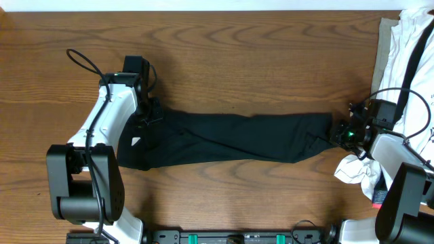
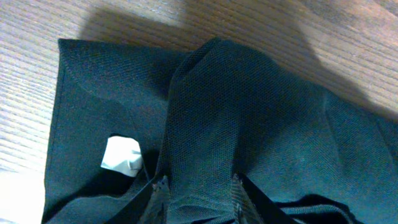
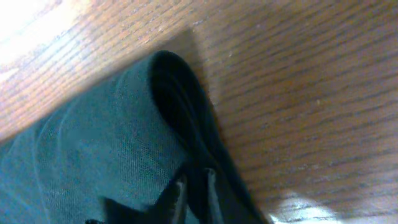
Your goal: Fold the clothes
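- Across the middle of the brown wooden table, the black soft-fabric garment is lying as a long narrow band, reaching from one gripper to the other.
- At its left end, the left gripper is held part open over a raised ridge of the cloth. Only the fingertips are showing, at the bottom edge of the wrist view.
- From above, the white left arm is covering part of this end.
- A small white tag is lying on the garment beside the ridge, too blurred to read.
- At the right end, the right gripper is clamping a thin fold with its fingers almost together. They are looking blurred and are cut off below.
- White garments with black straps are running out of view at the right edge.
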`<state>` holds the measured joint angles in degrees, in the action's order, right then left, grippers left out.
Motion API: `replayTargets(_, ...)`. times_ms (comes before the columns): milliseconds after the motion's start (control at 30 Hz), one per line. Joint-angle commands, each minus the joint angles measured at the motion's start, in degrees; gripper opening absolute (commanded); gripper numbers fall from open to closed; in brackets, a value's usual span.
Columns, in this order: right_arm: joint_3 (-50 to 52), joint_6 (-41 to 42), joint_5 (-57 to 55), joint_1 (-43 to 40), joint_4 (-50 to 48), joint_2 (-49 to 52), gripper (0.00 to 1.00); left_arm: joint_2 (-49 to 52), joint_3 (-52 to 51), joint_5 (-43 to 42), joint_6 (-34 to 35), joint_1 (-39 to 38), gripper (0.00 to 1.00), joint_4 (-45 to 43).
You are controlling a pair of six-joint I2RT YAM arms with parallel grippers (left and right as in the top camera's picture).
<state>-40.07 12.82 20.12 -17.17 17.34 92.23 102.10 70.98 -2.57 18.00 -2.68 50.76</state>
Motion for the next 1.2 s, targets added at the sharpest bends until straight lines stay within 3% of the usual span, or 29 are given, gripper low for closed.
replayTargets(0,0.17,-0.28,0.22,-0.13,0.24,1.33,0.06,-1.38,1.25,0.90,-0.31,0.20,0.36,0.28)
replayTargets(1167,-4.90,-1.31,4.35,-0.11,0.00,1.31,0.01,-1.38,1.25,0.90,-0.31,0.20,0.36,0.28)
